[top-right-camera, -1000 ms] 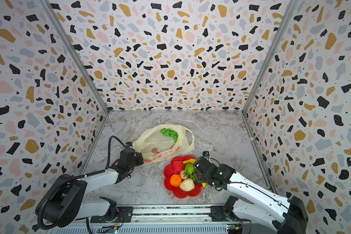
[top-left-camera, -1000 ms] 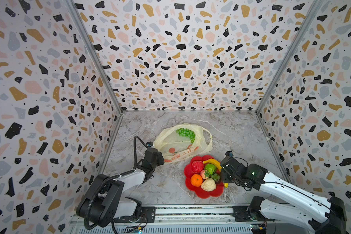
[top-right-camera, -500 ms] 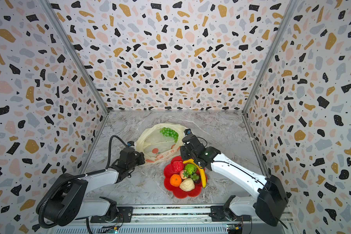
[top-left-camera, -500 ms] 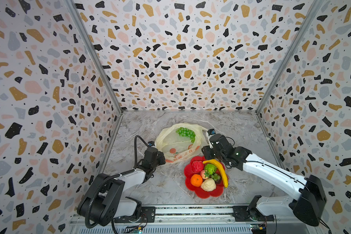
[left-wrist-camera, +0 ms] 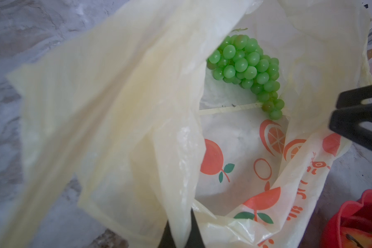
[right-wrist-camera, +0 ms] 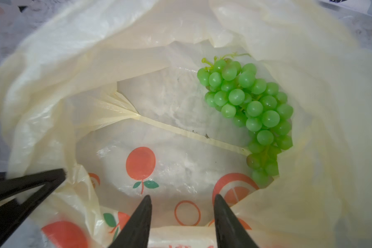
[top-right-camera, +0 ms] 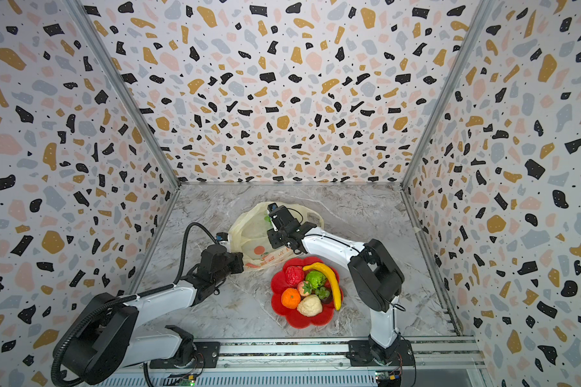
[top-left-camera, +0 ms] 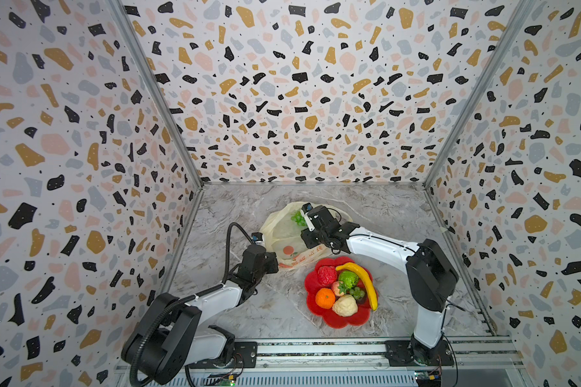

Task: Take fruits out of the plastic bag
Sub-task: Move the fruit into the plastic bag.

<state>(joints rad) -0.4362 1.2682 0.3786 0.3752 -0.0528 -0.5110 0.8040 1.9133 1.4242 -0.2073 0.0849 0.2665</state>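
The cream-yellow plastic bag (top-left-camera: 284,236) (top-right-camera: 249,234) lies at the table's middle with its mouth held open. My left gripper (left-wrist-camera: 182,233) (top-left-camera: 273,262) is shut on the bag's near rim. One green grape bunch (right-wrist-camera: 249,107) (left-wrist-camera: 247,70) (top-left-camera: 297,217) lies inside on the bag's floor. My right gripper (right-wrist-camera: 182,199) (top-left-camera: 311,231) hangs open over the mouth, empty, its tips short of the grapes. The other fruits sit outside the bag: a banana (top-left-camera: 363,281), an orange (top-left-camera: 325,298), a cream knobbly one (top-left-camera: 345,305), a bumpy red one (top-left-camera: 326,274) and a green one (top-left-camera: 348,278).
A red flower-shaped dish (top-left-camera: 339,323) (top-right-camera: 302,321) holds the fruits just in front of the bag, near the right arm's base. Patterned walls close in three sides. A metal rail (top-left-camera: 316,350) runs along the front edge.
My right arm has swung from over the dish to above the bag's mouth. The banana now lies across the dish. My left gripper has kept its hold.
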